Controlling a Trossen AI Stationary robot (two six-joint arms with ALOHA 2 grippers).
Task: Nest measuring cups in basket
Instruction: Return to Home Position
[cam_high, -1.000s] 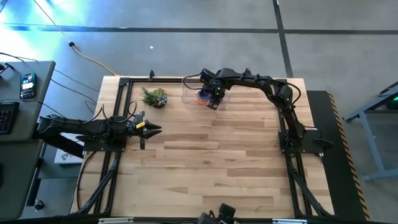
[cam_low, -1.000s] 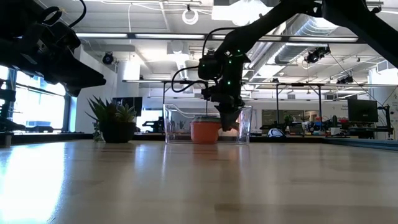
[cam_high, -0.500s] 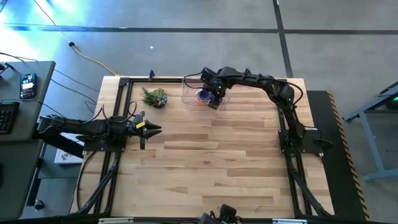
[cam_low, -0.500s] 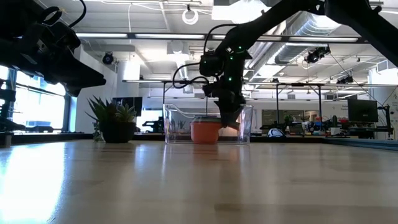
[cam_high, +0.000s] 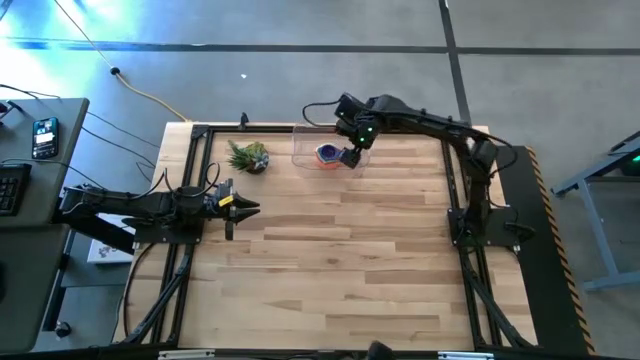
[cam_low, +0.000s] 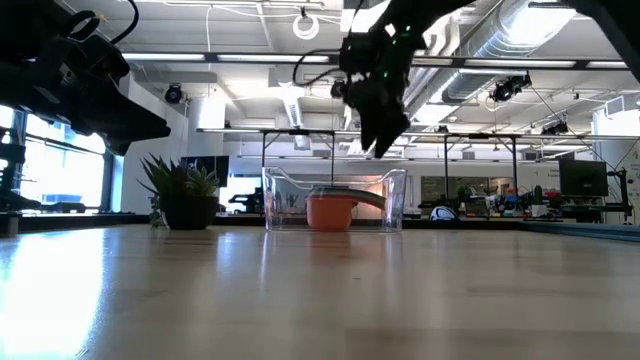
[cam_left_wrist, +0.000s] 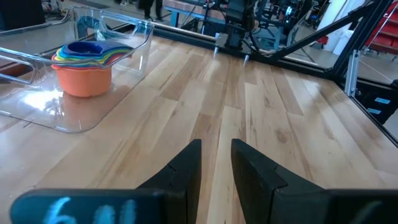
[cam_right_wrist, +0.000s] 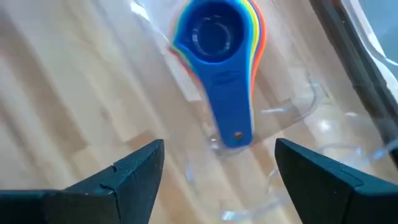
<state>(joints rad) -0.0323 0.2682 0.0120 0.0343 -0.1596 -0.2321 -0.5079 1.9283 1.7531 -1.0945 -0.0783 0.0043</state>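
Note:
The measuring cups (cam_right_wrist: 214, 37) sit nested in one stack, blue on top and orange at the bottom, on the floor of the clear basket (cam_high: 306, 150) at the table's far side. The stack also shows in the high view (cam_high: 327, 154), the low view (cam_low: 332, 208) and the left wrist view (cam_left_wrist: 84, 65). My right gripper (cam_right_wrist: 214, 168) is open and empty above the basket, over the stacked handles (cam_right_wrist: 231, 106); it shows high in the low view (cam_low: 380, 115). My left gripper (cam_left_wrist: 216, 168) is at the table's left side, its fingers a narrow gap apart, holding nothing.
A small spiky green plant in a dark pot (cam_high: 248, 156) stands left of the basket, also in the low view (cam_low: 180, 195). Bare wooden table (cam_high: 340, 260) lies between the arms and toward the near edge.
My right gripper has risen out of the basket and drawn back a little toward the table's right edge, coming clear of the cup stack. The nested cups stay in place on the basket floor.

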